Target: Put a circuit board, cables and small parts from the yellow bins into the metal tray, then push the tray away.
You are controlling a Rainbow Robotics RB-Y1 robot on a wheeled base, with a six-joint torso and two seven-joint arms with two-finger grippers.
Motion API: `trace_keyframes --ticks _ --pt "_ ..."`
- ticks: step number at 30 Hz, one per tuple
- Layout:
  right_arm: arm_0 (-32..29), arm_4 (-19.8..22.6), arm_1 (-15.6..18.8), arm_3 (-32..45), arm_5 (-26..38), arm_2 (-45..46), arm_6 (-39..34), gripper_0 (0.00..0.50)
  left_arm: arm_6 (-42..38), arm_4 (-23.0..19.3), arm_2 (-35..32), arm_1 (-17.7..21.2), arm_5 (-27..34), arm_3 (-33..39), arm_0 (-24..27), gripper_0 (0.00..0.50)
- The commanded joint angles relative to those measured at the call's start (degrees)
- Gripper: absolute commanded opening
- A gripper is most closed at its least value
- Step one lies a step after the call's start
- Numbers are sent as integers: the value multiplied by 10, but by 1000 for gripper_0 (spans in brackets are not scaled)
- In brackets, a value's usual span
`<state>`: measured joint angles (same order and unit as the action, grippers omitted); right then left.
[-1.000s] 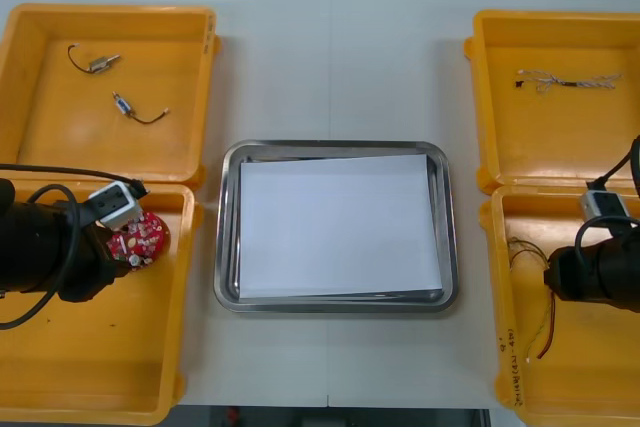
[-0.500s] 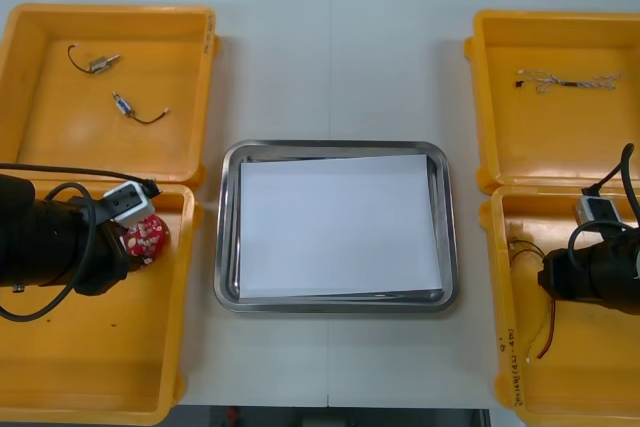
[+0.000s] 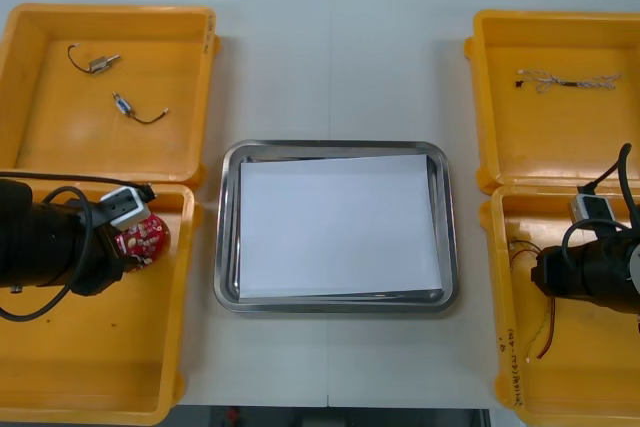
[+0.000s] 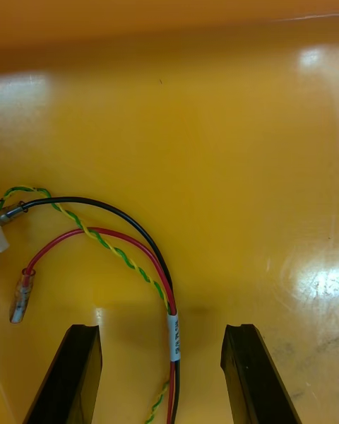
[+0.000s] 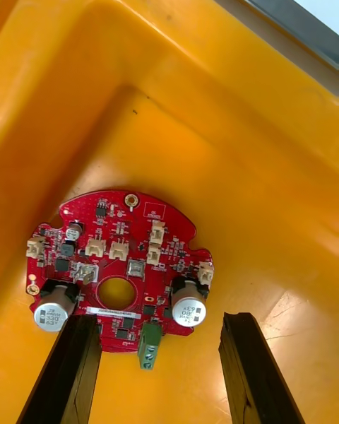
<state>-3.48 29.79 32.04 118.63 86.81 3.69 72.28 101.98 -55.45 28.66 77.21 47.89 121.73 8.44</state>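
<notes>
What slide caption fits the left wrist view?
Open left claw poised over a round red circuit board lying in a yellow bin.

Only "63V" on the silver cans can be read with certainty. The round red circuit board carries dark print on the tops of its 2 silver cans. It also has a white strip with a line of tiny characters below its centre hole and small white markings beside its parts, all too fine to make out. A white sleeve on the black and red cables bears small grey characters, illegible. Black lettering runs along the inner rim of the right near yellow bin, also unreadable.
</notes>
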Motion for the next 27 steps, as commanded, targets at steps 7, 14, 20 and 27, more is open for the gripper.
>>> trace_keyframes --ticks 7,14,20,27 --pt "-26 -1 -7 6 -21 -7 -16 500 72 3 13 21 -7 -13 14 500" --pt "-35 -1 -7 6 -34 -14 -17 500 74 8 15 12 -7 -17 14 500" --pt "-38 0 -7 6 -35 -18 -18 500 77 10 15 5 -6 -22 14 500" --pt "-45 -3 -7 6 -47 -24 -18 500 79 11 15 -4 -7 -23 15 500"
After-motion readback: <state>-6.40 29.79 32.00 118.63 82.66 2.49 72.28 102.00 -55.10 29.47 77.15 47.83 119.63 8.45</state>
